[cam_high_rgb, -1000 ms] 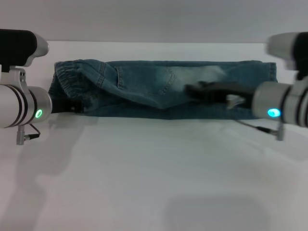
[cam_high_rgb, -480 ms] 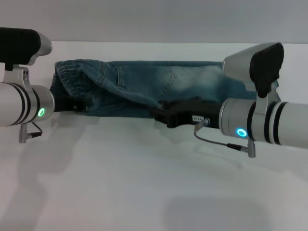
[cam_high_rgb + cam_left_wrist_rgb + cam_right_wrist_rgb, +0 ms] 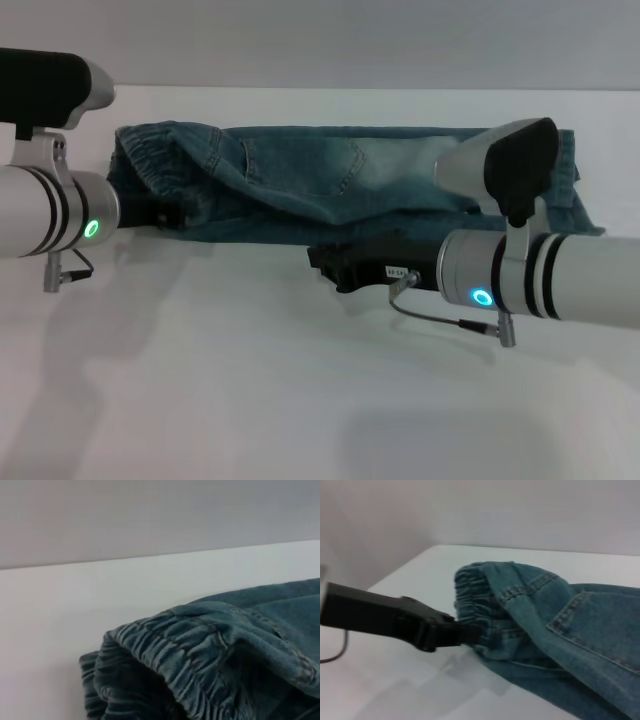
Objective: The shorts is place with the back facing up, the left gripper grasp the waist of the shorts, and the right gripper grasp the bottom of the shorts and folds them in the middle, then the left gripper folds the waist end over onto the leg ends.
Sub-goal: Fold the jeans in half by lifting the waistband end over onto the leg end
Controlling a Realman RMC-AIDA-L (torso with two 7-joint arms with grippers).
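Blue denim shorts lie folded lengthwise along the far side of the white table, back pocket up. The elastic waist is on the left and the leg ends are on the right. My left gripper is shut on the waist's near edge; the right wrist view shows it pinching the gathered waistband. That waistband shows in the lower middle of the left wrist view. My right gripper hovers at the shorts' near edge by the middle, pointing left and holding no cloth.
The table's far edge meets a grey wall just behind the shorts. Bare white tabletop stretches in front of both arms.
My right arm has left the leg ends and swung left and toward me to the middle of the shorts' near edge. The leg ends now lie uncovered. The left gripper stays on the waist.
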